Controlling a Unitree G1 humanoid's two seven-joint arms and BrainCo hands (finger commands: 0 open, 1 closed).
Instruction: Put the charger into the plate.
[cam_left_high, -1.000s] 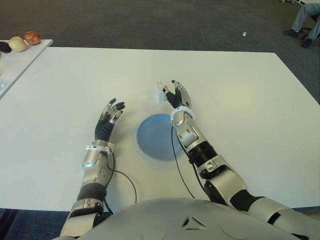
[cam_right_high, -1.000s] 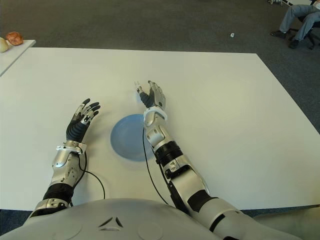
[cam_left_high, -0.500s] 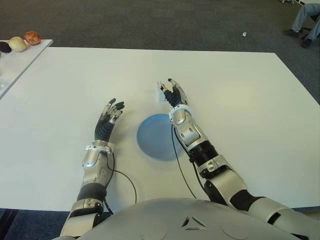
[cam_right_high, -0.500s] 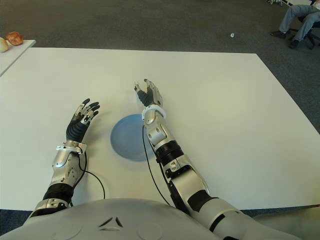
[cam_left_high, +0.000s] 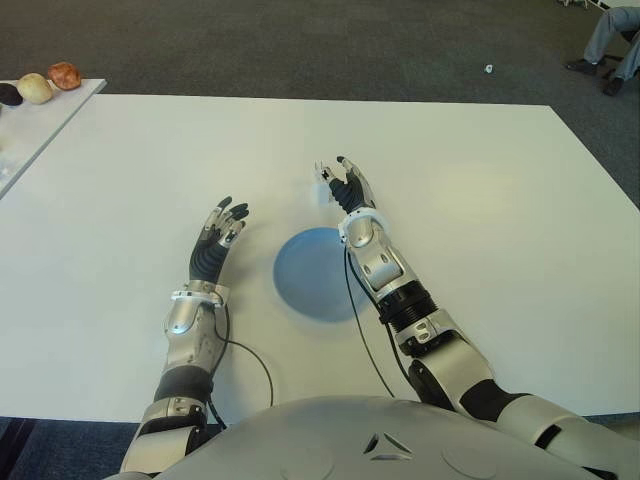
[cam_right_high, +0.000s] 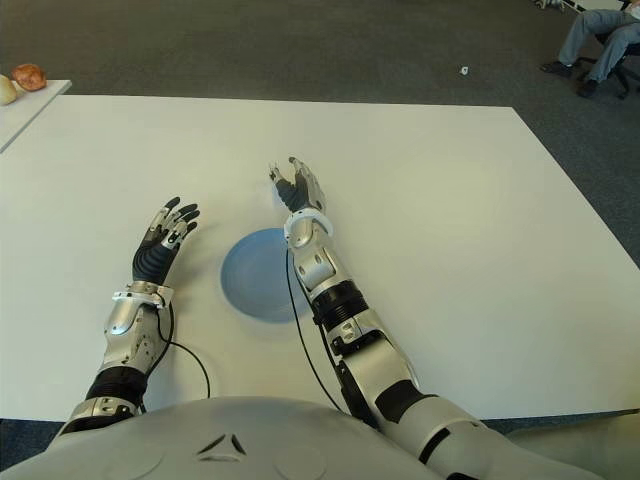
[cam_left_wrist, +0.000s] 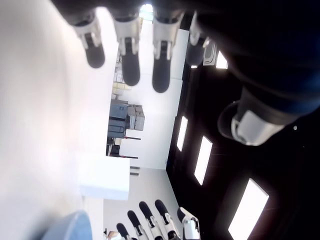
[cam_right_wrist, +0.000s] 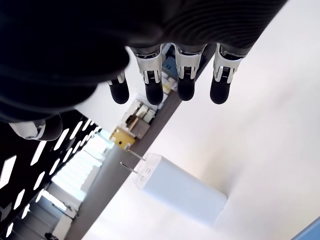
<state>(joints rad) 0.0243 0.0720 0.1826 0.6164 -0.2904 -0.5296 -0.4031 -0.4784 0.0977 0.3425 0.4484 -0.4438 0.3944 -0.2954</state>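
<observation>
**Charger on the table, right hand open beside it**

The charger (cam_right_wrist: 180, 193) is a small white block with two metal prongs. It stands on the white table (cam_left_high: 480, 200) near the middle, on the far side of the plate (cam_left_high: 312, 272) and apart from its rim. The right wrist view shows it standing free on the surface, prongs pointing up, with no finger touching it. The right hand (cam_left_high: 347, 186) is just beside the charger, on its right, with the four fingers (cam_right_wrist: 185, 82) extended and spread and the thumb set apart; it holds nothing. The plate is blue, round and bare, toward the near edge of the table from the charger, with the right forearm passing along its right rim. The left hand (cam_left_high: 220, 233) shows to the left of the plate, well apart from the charger; its fingers (cam_left_wrist: 127, 60) are straight and relaxed, holding nothing. A second table (cam_left_high: 40, 125) stands beyond the far-left corner.
</observation>
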